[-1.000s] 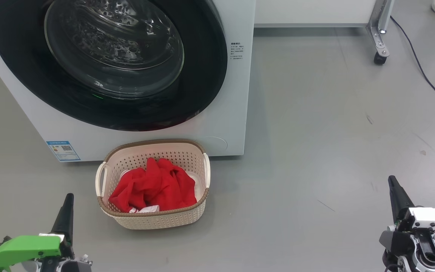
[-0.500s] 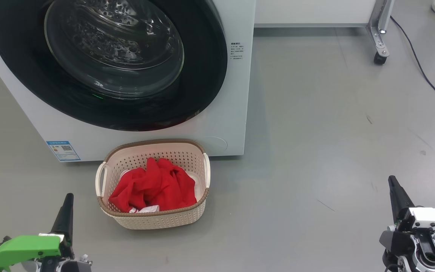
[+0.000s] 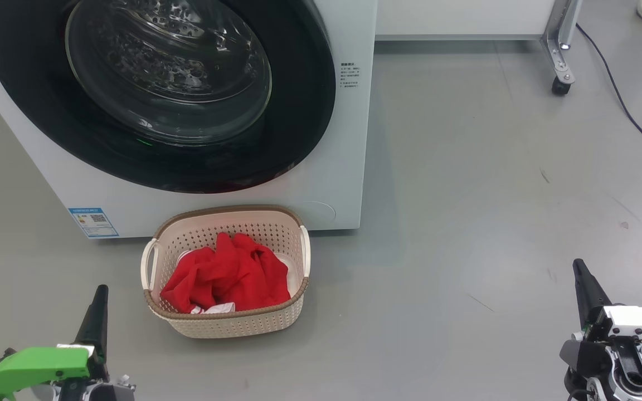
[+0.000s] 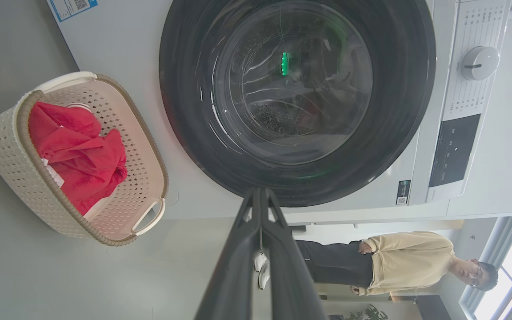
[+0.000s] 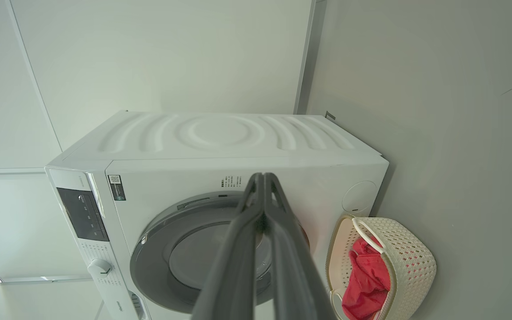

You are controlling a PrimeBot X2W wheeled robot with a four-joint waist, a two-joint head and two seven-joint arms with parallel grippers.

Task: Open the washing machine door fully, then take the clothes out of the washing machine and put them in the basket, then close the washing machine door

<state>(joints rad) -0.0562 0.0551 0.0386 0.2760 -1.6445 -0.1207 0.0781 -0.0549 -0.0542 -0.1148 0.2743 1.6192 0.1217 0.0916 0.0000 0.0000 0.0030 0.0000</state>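
- The washing machine door (image 3: 25,111) sits closed, flush against the front of the washing machine (image 3: 343,167). Its black rim reaches almost to the cabinet's right edge.
- The basket (image 3: 226,328) stands on the floor (image 3: 466,223) just in front of the machine's lower edge, below the door.
- The clothes (image 3: 226,275) lie inside the basket, the red garment on top and a bit of white at the front wall.
- To the right of the machine and basket the floor lies open as far as a metal frame leg on a caster (image 3: 560,61) and a dark cable (image 3: 627,111).
- The left gripper (image 3: 101,292), at the lower left, has its fingers pressed together and holds nothing. It is near the basket's left front corner but not touching it.
- The right gripper (image 3: 578,267), at the lower right, is likewise pinched together and empty, well apart from the basket.
- Nothing differs from a second ago: the door, basket, clothes and both grippers keep their places.
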